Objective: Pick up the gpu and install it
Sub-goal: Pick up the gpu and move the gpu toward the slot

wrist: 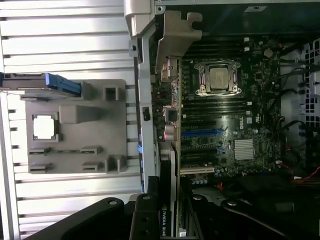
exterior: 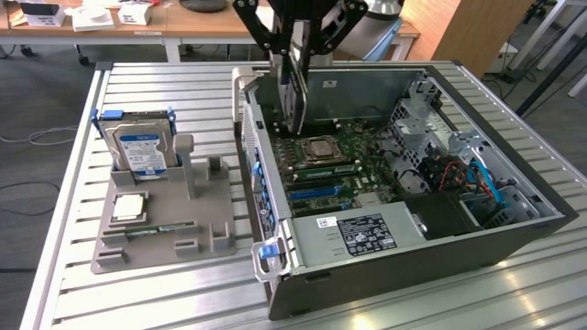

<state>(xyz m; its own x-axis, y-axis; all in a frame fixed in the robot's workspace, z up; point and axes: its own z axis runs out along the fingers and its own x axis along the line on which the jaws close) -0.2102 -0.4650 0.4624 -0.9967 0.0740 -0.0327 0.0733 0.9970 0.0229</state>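
My gripper (exterior: 298,48) hangs over the rear left part of the open computer case (exterior: 513,240), shut on the gpu (exterior: 295,96). The card hangs upright and edge-down, its lower end above the motherboard (exterior: 358,172) near the processor socket. In the wrist view the gpu (wrist: 170,160) shows edge-on between my fingers (wrist: 143,220), with its metal end bracket (wrist: 176,40) lying along the case's rear wall. It sits over the board beside the blue expansion slots (wrist: 200,133). I cannot tell whether it touches a slot.
A grey holder tray (exterior: 206,220) lies on the slatted table at the exterior view's left. It carries a silver hard drive with blue label (exterior: 142,151), a processor chip (exterior: 130,206) and a memory strip (exterior: 161,229). The power supply (exterior: 358,237) fills the case's near corner.
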